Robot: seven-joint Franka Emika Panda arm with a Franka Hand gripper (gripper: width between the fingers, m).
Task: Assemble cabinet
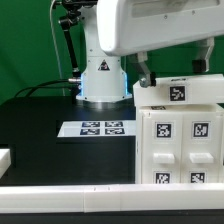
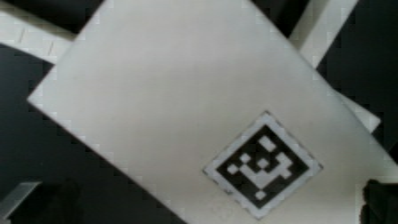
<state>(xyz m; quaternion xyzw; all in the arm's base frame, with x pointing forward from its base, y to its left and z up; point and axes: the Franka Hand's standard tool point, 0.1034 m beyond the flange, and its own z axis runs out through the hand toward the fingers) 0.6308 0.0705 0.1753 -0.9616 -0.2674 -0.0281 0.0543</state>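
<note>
White plastic marks the cabinet, a big box of tagged blocks standing on the black table at the exterior view's right, toward the near side. Two panels with four black-and-white tags show on its face. An upper block carrying one tag sits across its far top edge.

Directly over that upper block hangs the gripper. Its two dark fingers are spread wide and come down toward the block's top, one at each side. They look released rather than clamped, and no contact with the block can be made out. The wrist view is filled by a slanted white face of the cabinet with a single tag.

Further toward the exterior view's left, the marker board lies flat on the table. Behind it stands the white robot base. Neither stands between the gripper and the cabinet.

A small white piece is cut off at the exterior view's left edge, and a white strip runs along the near edge. The arm's bulk hides much of the far right. The cabinet's right side and lower part run out of frame.
</note>
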